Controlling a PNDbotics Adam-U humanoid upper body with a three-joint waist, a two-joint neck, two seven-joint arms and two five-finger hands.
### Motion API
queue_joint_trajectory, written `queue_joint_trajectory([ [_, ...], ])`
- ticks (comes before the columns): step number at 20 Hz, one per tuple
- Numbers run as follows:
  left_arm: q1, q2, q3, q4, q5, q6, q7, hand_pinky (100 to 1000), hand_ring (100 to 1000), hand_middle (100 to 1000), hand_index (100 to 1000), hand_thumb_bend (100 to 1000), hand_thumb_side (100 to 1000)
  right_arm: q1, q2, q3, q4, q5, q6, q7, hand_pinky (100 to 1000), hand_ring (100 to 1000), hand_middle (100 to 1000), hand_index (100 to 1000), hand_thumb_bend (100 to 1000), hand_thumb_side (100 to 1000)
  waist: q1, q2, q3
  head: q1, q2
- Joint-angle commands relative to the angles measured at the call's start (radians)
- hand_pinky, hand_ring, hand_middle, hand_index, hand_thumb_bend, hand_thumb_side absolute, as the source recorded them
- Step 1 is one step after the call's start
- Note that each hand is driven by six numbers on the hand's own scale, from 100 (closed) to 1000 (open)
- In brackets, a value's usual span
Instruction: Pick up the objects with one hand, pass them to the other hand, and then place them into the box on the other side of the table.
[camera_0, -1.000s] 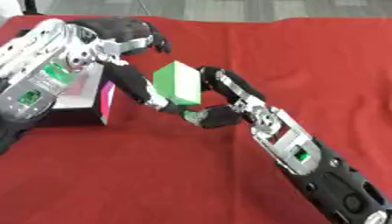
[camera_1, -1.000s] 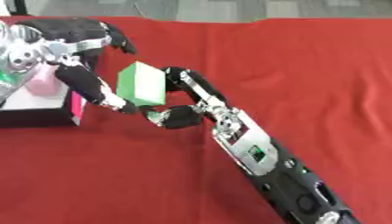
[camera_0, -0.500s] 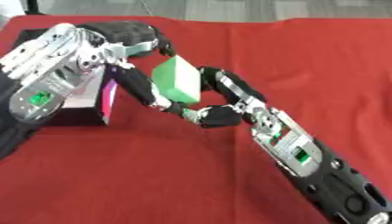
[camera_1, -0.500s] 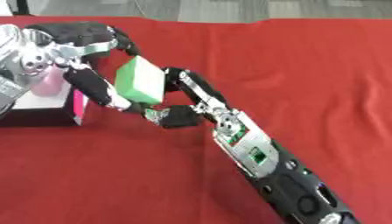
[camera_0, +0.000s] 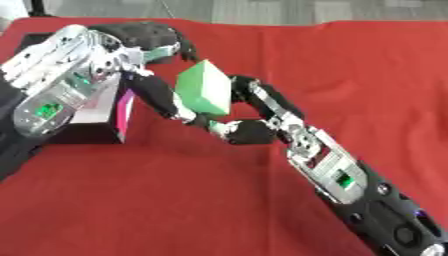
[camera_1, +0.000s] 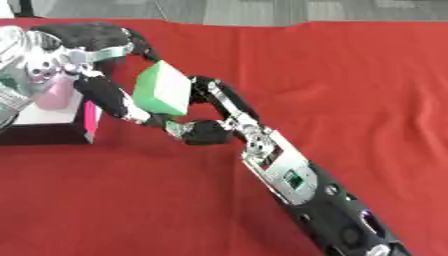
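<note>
A green block (camera_0: 203, 92) hangs above the red table between my two hands. My right hand (camera_0: 252, 132) comes up from the lower right, with its fingers curled behind the block's right face and its thumb under the lower corner. From the upper left, my left hand (camera_0: 131, 50) has its thumb (camera_0: 159, 98) along the block's left face and its fingers (camera_0: 171, 42) arched over the top corner. The box (camera_0: 94, 133), black with a magenta side, stands at the left edge, partly hidden by my left forearm.
A red cloth (camera_0: 350, 65) covers the whole table. A pale pink thing (camera_1: 54, 95) shows inside the box, behind my left hand. My right forearm (camera_0: 350, 180) crosses the lower right of the table.
The right hand has kept the green block in about the same place. My left hand has stayed open round it, its fingers now over the block's top.
</note>
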Motion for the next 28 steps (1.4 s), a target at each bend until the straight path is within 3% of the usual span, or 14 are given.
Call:
queue_joint_trajectory([
  [1,-0.012,0.006,0.0,0.004,-0.005,0.012,0.014,834,868,787,875,637,545,-0.018,0.001,-0.003,-0.024,-0.007,-0.004,0.0,831,677,462,491,100,281,0.013,-0.036,0.0,0.0,-0.006],
  [19,-0.005,-0.002,0.003,-0.004,0.087,0.066,0.127,829,862,773,848,460,501,-0.016,-0.005,0.0,-0.018,0.031,-0.024,0.044,836,679,464,503,100,238,0.013,-0.033,-0.002,-0.001,-0.011],
  [24,-0.001,0.0,0.003,-0.009,0.125,0.073,0.151,833,853,742,814,316,465,-0.016,-0.006,0.0,-0.013,0.055,-0.031,0.063,838,681,466,504,100,218,0.013,-0.033,-0.002,-0.001,-0.012],
  [28,-0.001,0.003,-0.001,-0.01,0.146,0.072,0.151,832,847,729,792,251,434,-0.015,-0.008,0.003,-0.008,0.07,-0.036,0.072,838,681,466,505,100,208,0.013,-0.033,-0.001,-0.001,-0.011],
])
